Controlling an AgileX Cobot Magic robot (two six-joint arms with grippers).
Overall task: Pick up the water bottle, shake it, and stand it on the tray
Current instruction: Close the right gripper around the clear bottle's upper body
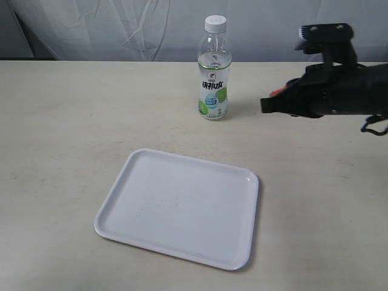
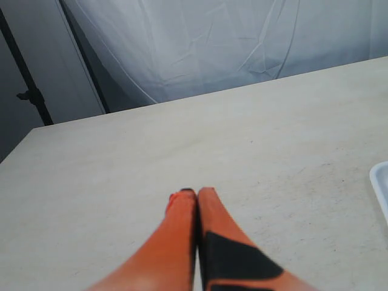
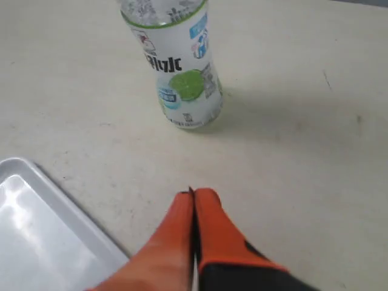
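The water bottle (image 1: 214, 70), clear with a white cap and a lime-print label, stands upright on the table behind the tray (image 1: 179, 207). The white tray lies flat near the front with nothing on it. My right gripper (image 1: 267, 104) is shut and empty, hovering to the right of the bottle with a gap between them. In the right wrist view the bottle (image 3: 180, 66) stands ahead of the shut orange fingertips (image 3: 193, 195), and a tray corner (image 3: 36, 224) shows beside them. My left gripper (image 2: 193, 193) is shut over bare table; it is outside the exterior view.
A grey cloth backdrop (image 1: 121, 27) hangs behind the table's far edge. A dark stand (image 2: 27, 91) rises beyond the table in the left wrist view, where the tray's rim (image 2: 381, 185) just enters at the side.
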